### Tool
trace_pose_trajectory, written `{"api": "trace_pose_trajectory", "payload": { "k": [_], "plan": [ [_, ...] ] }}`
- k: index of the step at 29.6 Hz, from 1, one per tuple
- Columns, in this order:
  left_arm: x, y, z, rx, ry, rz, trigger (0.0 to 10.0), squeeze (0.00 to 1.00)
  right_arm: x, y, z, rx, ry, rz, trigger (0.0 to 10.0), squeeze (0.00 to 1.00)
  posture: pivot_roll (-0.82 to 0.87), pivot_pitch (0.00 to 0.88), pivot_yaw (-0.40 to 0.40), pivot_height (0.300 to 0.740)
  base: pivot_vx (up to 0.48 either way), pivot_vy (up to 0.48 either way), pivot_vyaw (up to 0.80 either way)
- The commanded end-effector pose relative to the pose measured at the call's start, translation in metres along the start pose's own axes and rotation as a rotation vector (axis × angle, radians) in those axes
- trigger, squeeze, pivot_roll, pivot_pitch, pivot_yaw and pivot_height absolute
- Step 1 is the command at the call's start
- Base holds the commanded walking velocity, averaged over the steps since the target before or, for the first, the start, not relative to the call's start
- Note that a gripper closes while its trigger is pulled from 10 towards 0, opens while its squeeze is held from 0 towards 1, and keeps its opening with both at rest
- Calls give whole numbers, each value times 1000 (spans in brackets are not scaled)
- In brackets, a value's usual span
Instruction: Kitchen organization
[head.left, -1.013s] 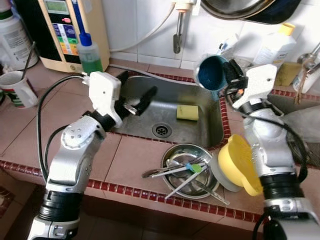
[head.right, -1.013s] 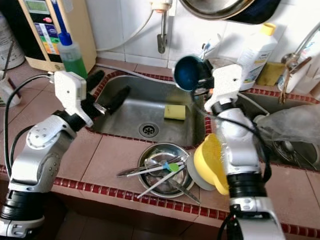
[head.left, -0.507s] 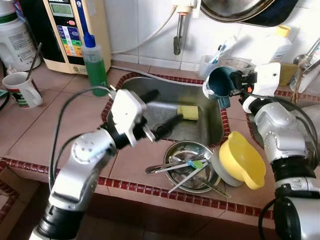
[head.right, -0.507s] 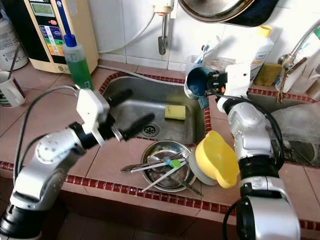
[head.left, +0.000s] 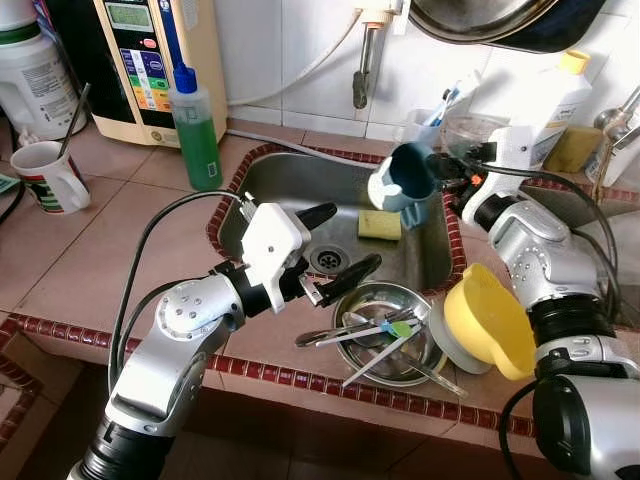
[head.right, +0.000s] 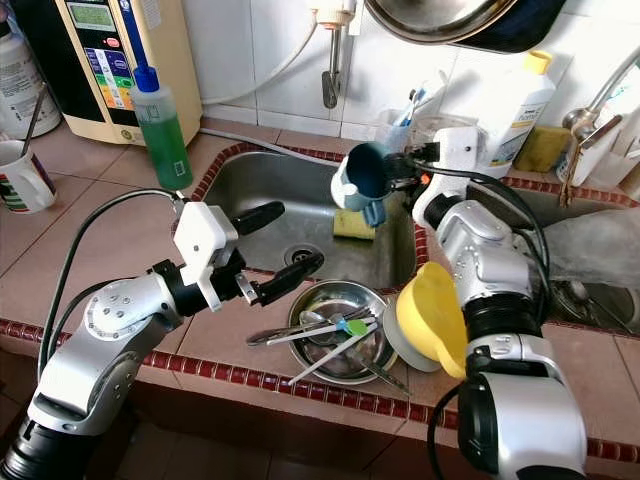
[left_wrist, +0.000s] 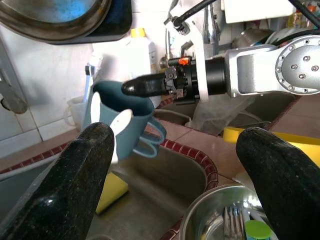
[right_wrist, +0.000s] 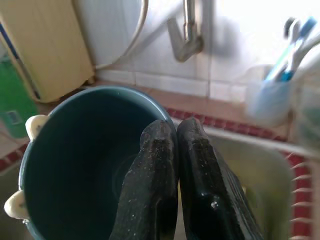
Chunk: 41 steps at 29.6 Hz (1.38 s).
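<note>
The right gripper (head.left: 440, 172) pinches the rim of a teal mug (head.left: 405, 180), held above the sink (head.left: 430, 262), while the left gripper (head.left: 335, 250), fingers spread wide and empty, hovers near a steel bowl (head.left: 372, 302) of cutlery.

White wall tiles (head.left: 300, 45) are running across the top of the frame, catching bright light. Below them a countertop (head.left: 110, 225) of pinkish-brown tiles is stretching over the left and lower parts, a dark red tile trim (head.left: 270, 377) edging its front.
</note>
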<state>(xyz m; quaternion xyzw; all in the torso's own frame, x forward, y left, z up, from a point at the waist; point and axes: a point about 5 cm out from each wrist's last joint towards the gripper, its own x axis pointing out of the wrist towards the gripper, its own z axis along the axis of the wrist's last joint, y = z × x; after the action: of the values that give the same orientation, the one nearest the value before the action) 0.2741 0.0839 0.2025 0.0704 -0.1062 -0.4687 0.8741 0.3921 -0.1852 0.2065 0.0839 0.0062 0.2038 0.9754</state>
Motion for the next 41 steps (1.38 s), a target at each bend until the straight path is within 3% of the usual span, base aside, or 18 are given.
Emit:
{"api": "trace_pose_trajectory", "payload": {
  "k": [1,12,19,27,28,29,30,41],
  "plan": [
    [4,0,6,30,-10,-12,10000,0,2,1,6,45,-2,15,10000,0,48,63,-36,740,0,0,0],
    [2,-1,2,59,22,-24,10000,0,-1,-2,-5,106,63,0,10000,0,47,58,-34,740,0,0,0],
    [-2,-4,-14,72,82,-44,10000,0,-2,-5,-4,105,62,-22,10000,0,46,63,-31,740,0,0,0],
    [-2,0,-10,79,68,-41,10000,0,-4,-8,-9,155,84,-36,10000,0,45,65,-31,740,0,0,0],
    [-1,0,-10,80,68,-41,10000,0,-4,-9,-10,158,87,-38,10000,573,45,64,-31,740,0,0,0],
    [-1,0,-10,81,66,-42,10000,0,-5,-9,-11,166,92,-45,10000,949,45,64,-31,740,0,0,0],
    [-1,-1,-9,80,62,-44,10000,0,-5,-10,-12,182,97,-44,10000,1000,45,66,-30,740,0,0,0],
    [-1,1,-7,89,57,-40,10000,0,-4,-7,-10,184,92,-22,10000,1000,48,69,-31,740,0,0,0]
  ]
}}
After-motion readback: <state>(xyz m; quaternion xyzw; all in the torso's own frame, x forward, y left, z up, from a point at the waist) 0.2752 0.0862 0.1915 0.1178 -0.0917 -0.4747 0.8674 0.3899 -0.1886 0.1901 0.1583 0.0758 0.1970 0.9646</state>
